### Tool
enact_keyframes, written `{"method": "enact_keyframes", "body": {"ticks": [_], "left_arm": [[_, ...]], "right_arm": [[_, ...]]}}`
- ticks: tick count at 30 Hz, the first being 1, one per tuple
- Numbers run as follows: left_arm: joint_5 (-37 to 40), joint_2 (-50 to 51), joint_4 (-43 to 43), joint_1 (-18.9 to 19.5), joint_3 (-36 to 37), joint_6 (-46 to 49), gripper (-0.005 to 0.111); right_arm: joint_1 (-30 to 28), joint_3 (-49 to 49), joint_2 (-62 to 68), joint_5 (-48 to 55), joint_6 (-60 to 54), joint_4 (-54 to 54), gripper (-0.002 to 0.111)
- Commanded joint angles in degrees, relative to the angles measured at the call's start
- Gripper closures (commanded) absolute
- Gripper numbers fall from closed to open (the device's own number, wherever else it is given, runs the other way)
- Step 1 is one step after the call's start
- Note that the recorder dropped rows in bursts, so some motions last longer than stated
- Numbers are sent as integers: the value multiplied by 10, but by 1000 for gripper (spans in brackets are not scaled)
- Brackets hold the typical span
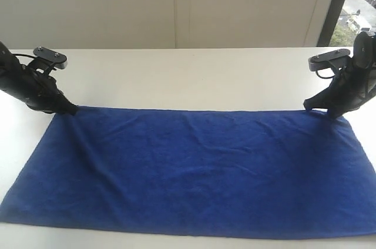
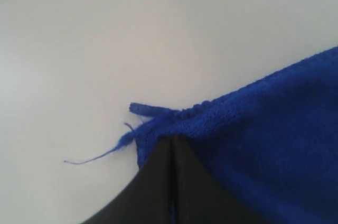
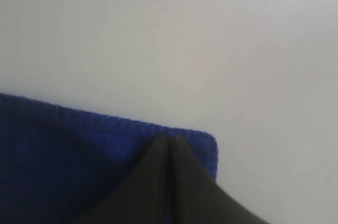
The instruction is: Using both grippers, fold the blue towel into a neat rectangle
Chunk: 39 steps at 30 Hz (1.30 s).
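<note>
The blue towel (image 1: 194, 172) lies spread flat on the white table, long side running left to right. My left gripper (image 1: 69, 110) is down at its far left corner, and my right gripper (image 1: 314, 108) is at its far right corner. In the left wrist view the black fingers (image 2: 153, 182) meet tip to tip at the left gripper (image 2: 172, 138) on the frayed corner of the towel (image 2: 264, 129), a strip of blue between them. The right gripper (image 3: 170, 137) is likewise shut on the towel (image 3: 63, 150) at its rounded corner.
The white table (image 1: 188, 76) runs back to a pale wall. A dark window frame (image 1: 332, 8) stands at the back right. The towel's near edge lies close to the table's front edge.
</note>
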Motion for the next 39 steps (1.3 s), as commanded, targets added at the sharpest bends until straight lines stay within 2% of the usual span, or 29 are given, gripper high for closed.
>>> {"method": "enact_keyframes", "body": {"ticks": [1, 20, 28, 39], "left_arm": [[22, 20, 5, 0, 5, 1, 107], [7, 20, 16, 28, 5, -1, 107], [-6, 20, 16, 28, 5, -1, 107], [-22, 19, 16, 28, 5, -1, 107]], "right_arm": [[-4, -2, 11, -9, -1, -3, 108], [-4, -4, 18, -64, -1, -13, 108], [-4, -49, 61, -52, -1, -13, 108], [-4, -52, 55, -18, -1, -15, 108]]}}
